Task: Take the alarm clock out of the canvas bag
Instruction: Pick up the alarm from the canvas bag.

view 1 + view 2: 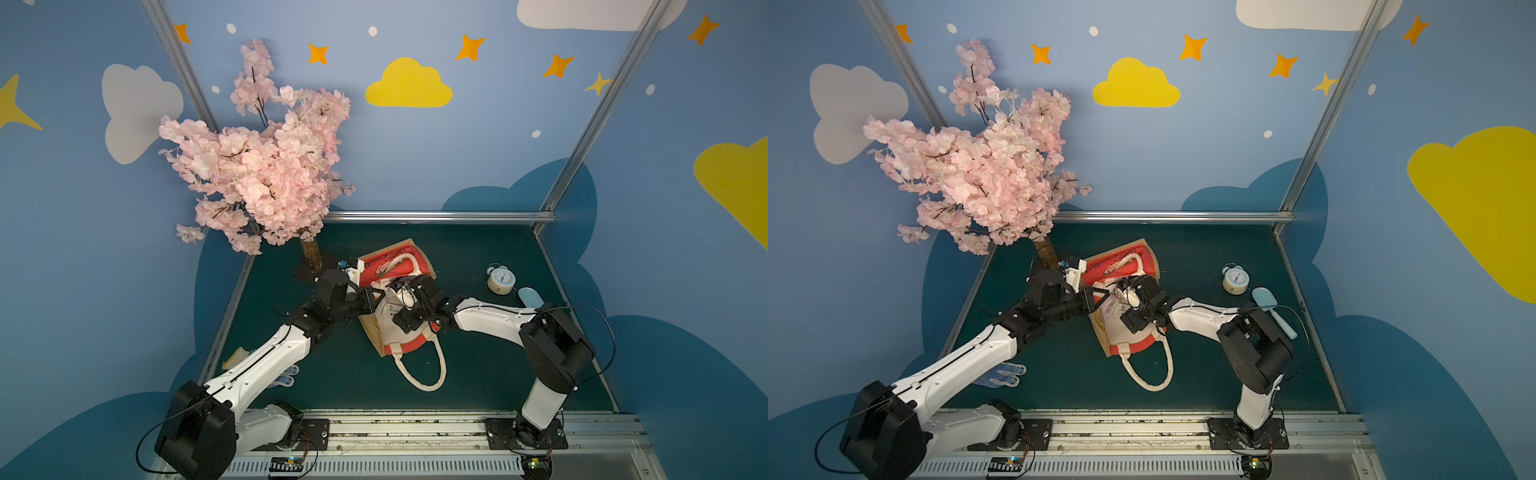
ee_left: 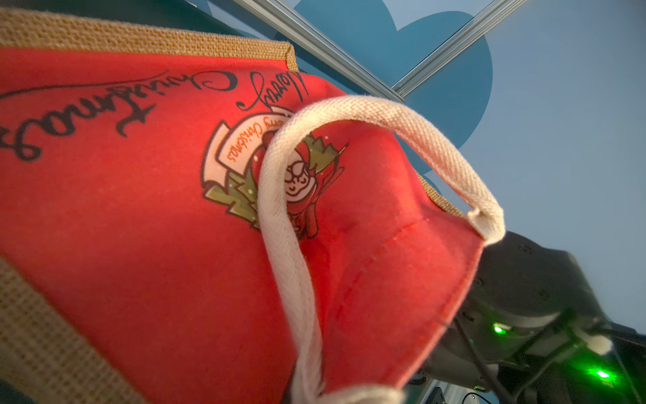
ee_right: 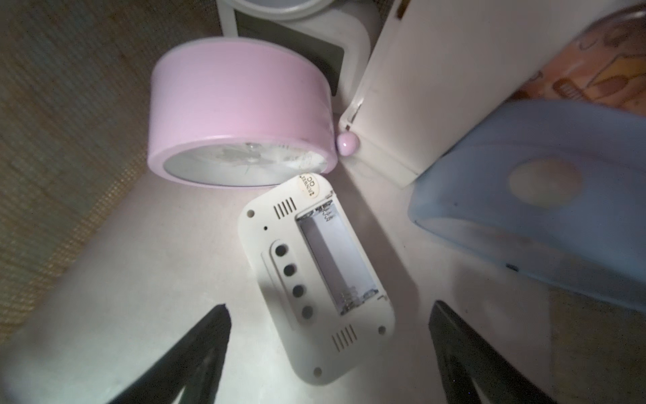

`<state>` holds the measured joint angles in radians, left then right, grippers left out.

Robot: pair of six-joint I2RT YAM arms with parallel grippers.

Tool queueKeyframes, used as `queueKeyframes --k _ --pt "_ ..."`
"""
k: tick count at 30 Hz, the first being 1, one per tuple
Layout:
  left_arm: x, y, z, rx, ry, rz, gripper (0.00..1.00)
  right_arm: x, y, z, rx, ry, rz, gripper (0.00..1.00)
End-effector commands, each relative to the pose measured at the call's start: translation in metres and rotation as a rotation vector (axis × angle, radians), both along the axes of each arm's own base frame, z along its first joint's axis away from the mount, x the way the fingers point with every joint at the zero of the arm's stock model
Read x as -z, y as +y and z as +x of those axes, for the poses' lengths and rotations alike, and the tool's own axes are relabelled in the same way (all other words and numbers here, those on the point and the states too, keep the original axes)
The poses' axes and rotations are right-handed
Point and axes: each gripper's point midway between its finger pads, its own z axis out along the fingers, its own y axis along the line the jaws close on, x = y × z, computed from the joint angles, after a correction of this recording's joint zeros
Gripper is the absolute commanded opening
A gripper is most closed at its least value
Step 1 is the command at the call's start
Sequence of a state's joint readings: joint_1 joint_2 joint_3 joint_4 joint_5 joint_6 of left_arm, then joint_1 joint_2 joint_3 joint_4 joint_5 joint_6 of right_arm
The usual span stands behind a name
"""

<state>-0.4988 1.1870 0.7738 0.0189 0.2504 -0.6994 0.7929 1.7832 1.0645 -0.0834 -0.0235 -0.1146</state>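
Observation:
The canvas bag (image 1: 415, 257) (image 1: 1144, 257) lies mid-table, its mouth towards the arms. My left gripper (image 1: 376, 298) is at the mouth's left edge, shut on the bag; its wrist view is filled by the red panel (image 2: 140, 210) and a cream handle (image 2: 290, 280), and its jaws are hidden. My right gripper (image 3: 330, 306) is open inside the bag, above a white digital alarm clock (image 3: 314, 280) lying back up with an empty battery bay. A pink round alarm clock (image 3: 241, 115) lies beyond it. From above, only the right wrist (image 1: 419, 299) shows.
Also in the bag: a pale blue case (image 3: 524, 217), a white box (image 3: 437, 87) and another white clock (image 3: 297, 21). On the table right of the bag stand a twin-bell alarm clock (image 1: 500, 280) and a blue brush (image 1: 530, 297). A blossom tree (image 1: 266, 166) is back left, gloves (image 1: 1000, 374) front left.

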Motion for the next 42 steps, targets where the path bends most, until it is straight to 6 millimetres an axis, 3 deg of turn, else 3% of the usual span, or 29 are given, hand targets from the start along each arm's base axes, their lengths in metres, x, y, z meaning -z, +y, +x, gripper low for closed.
queueKeyframes --k 1,6,16,28,35,42 --pt "0.005 0.005 -0.005 -0.002 0.009 0.016 0.1 0.004 -0.003 0.005 -0.015 0.023 -0.009 0.9" --pt "0.004 0.006 -0.004 -0.004 0.008 0.016 0.1 0.009 -0.002 0.008 -0.028 0.035 -0.02 0.9" --pt "0.005 0.006 -0.003 -0.006 0.008 0.015 0.1 0.026 0.0 -0.008 -0.044 0.117 -0.016 0.86" --pt "0.007 0.008 -0.004 -0.015 0.012 0.019 0.11 0.01 0.01 -0.041 -0.063 0.127 0.024 0.79" --pt "0.006 0.007 -0.003 -0.013 0.015 0.012 0.11 0.027 0.001 -0.028 0.017 0.131 -0.086 0.78" --pt "0.007 0.009 -0.006 -0.014 0.014 0.02 0.11 0.031 0.007 -0.014 0.067 0.13 -0.098 0.74"
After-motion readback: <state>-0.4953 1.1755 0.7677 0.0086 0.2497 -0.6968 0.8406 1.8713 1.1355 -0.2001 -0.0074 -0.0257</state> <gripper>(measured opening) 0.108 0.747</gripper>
